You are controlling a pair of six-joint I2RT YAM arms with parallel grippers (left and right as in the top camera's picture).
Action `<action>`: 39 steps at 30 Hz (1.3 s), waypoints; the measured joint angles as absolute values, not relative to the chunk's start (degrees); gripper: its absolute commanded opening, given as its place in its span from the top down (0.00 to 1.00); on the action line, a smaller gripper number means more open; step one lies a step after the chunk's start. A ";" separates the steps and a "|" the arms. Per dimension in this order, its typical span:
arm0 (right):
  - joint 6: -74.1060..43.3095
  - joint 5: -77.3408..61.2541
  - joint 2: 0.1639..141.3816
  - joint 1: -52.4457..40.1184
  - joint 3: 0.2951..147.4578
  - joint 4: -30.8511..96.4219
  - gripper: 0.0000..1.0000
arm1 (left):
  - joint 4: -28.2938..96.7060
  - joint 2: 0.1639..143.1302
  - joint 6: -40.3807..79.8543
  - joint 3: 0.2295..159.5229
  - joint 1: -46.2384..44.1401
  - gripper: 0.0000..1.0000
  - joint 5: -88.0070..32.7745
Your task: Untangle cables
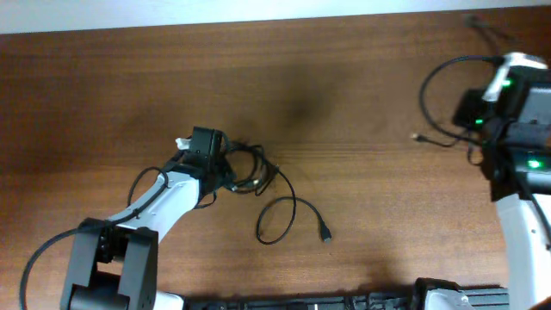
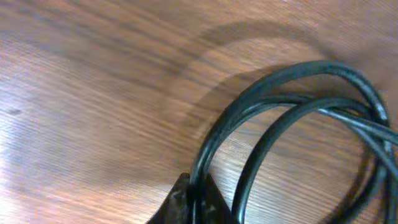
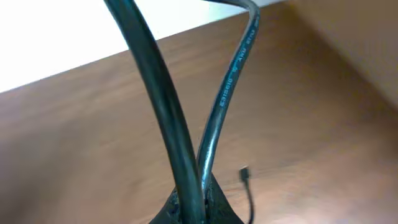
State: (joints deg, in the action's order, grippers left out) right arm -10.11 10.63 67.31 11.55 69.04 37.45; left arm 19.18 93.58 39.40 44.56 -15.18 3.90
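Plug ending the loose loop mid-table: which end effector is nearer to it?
Left. The left end effector sits up-left of the plug, gripping the coil; the right end effector, gripping another cable, is far off to the right.

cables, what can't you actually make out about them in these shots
Overhead: how strands cross in the tangle; too small, partly under the left claw.
Left wrist: the cable loops run off the right edge; no ends in view.
Right wrist: the held cable leaves the top edge; right claw cut off by the bottom edge.
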 measured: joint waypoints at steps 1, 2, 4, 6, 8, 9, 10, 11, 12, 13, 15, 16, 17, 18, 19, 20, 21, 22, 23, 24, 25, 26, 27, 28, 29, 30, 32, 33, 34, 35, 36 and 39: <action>-10.39 12.49 67.48 13.89 69.04 36.71 0.96 | 18.59 93.58 39.40 44.51 -15.94 0.01 2.92; -10.70 15.59 68.20 17.12 69.04 35.22 0.96 | 18.31 93.58 39.38 44.51 -16.95 0.01 2.11; -10.76 21.58 72.10 24.47 69.21 29.21 0.96 | 17.50 93.19 39.13 44.82 -18.79 0.01 1.45; -9.39 25.26 78.56 31.94 69.21 23.90 0.96 | 17.80 93.14 38.94 44.91 -19.90 0.01 1.58; -4.97 26.81 86.48 37.98 69.25 20.03 0.96 | 18.00 93.10 38.94 44.91 -20.16 0.01 1.58; -2.00 27.18 90.61 40.51 69.23 19.42 0.96 | 18.00 93.10 38.94 44.91 -20.21 0.01 1.56; -0.19 26.87 93.78 42.50 69.23 19.22 0.96 | 18.00 93.10 38.92 44.91 -20.21 0.01 1.52; 1.19 25.30 96.44 44.34 69.19 19.31 0.96 | 17.96 93.10 38.92 44.91 -20.21 0.01 1.50; 2.09 22.00 98.59 46.06 69.19 19.49 0.95 | 17.69 93.10 38.94 44.91 -20.21 0.01 1.50; 2.55 19.68 99.79 46.98 69.19 19.51 0.91 | 17.47 93.10 38.94 44.91 -20.21 0.01 1.45; 3.27 16.01 103.39 48.34 69.21 19.88 0.61 | 17.28 93.10 38.94 44.88 -20.21 0.01 1.43; 3.60 14.59 105.73 48.45 69.21 20.64 0.52 | 17.26 93.10 38.96 44.88 -20.21 0.01 1.43; 3.57 13.43 106.83 48.45 69.21 20.97 0.39 | 17.02 93.10 38.96 44.86 -20.21 0.01 1.41; 3.81 12.25 107.20 48.45 69.21 21.19 0.20 | 16.84 93.10 38.96 44.84 -20.21 0.01 1.32; 3.64 9.96 107.35 48.45 69.21 21.41 0.00 | 16.69 93.10 38.96 44.84 -20.21 0.01 1.23; 3.75 9.08 107.35 48.45 69.23 21.96 0.01 | 16.67 93.10 38.96 44.84 -20.21 0.01 1.21; 3.84 8.32 107.35 48.45 69.23 23.38 0.01 | 16.67 93.10 38.96 44.84 -20.21 0.01 1.19; 3.86 7.75 107.28 48.45 69.23 23.86 0.01 | 16.64 93.10 38.96 44.84 -20.21 0.01 1.02; 3.86 7.35 106.74 48.45 69.21 24.16 0.01 | 16.64 93.10 38.96 44.84 -20.21 0.01 1.02; 3.81 7.20 105.71 48.45 69.21 24.27 0.01 | 16.62 93.12 38.96 44.84 -20.21 0.01 1.02; 3.86 7.05 103.28 48.45 69.19 24.21 0.01 | 16.62 93.10 38.96 44.84 -20.21 0.01 0.99; 3.84 6.92 99.81 48.45 69.19 23.75 0.01 | 16.62 93.12 38.96 44.84 -20.21 0.01 0.99; 3.86 6.92 97.89 48.45 69.21 23.46 0.01 | 16.60 93.10 38.96 44.84 -20.21 0.01 0.97; 3.86 6.74 94.56 48.45 69.21 22.68 0.01 | 16.62 93.10 38.96 44.84 -20.21 0.01 0.91; 3.88 6.68 90.61 48.45 69.28 21.58 0.01 | 16.60 93.10 38.96 44.84 -20.21 0.01 0.84; 3.84 6.52 87.31 48.45 69.38 20.80 0.01 | 16.60 93.10 38.96 44.84 -20.21 0.01 0.84; 3.44 3.90 82.35 48.45 69.43 20.69 0.01 | 16.60 93.10 38.96 44.84 -20.21 0.01 0.82; 2.81 1.56 81.25 48.45 69.43 20.95 0.01 | 16.60 93.10 38.96 44.84 -20.21 0.01 0.82; 1.06 -2.50 80.75 48.45 69.43 20.97 0.01 | 16.58 93.10 38.96 44.84 -20.21 0.01 0.82; -2.81 -10.83 80.68 48.38 69.43 21.17 0.01 | 16.58 93.10 38.96 44.84 -20.21 0.01 0.82; -5.06 -15.33 80.73 47.72 69.41 21.19 0.01 | 16.51 93.10 38.96 44.84 -20.21 0.01 0.80; -10.98 -30.06 81.67 40.75 69.41 21.19 0.01 | 16.45 93.12 38.96 44.82 -20.21 0.01 0.73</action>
